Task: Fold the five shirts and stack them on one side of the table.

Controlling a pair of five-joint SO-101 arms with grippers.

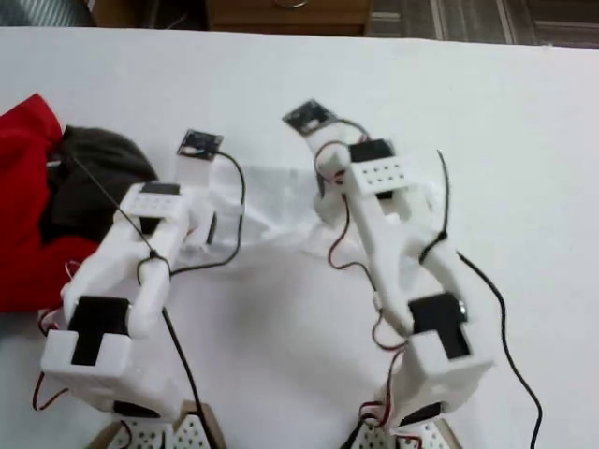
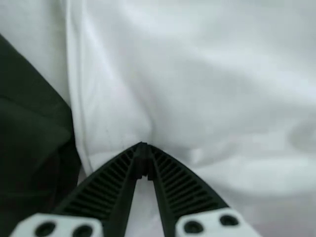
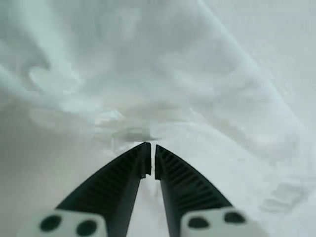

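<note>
White laminate makes up the surface (image 1: 524,122), which runs out ahead of both grippers and to either side. A white shirt (image 1: 271,201), nearly the same tone as the surface, lies spread across the middle, spanning from one gripper to the other, with its cloth rumpled and creased where they meet it. A red shirt (image 1: 23,253) lies in a heap well out to the outer side of the left gripper, at the edge of the surface. A dark shirt (image 1: 94,173) lies bunched against the red one, between it and the left gripper, and its edge sits just beside the white cloth close to that gripper's tips. The left arm (image 1: 122,271) and the right arm (image 1: 402,253) both stretch forward from their bases, side by side, each bent down over the white shirt. The left gripper (image 2: 142,148) is clenched, its tips meeting on a raised fold of the white shirt. The right gripper (image 3: 149,148) is pinched nearly together on the puckered white cloth at its tips, with only a thin slit between the jaws.
</note>
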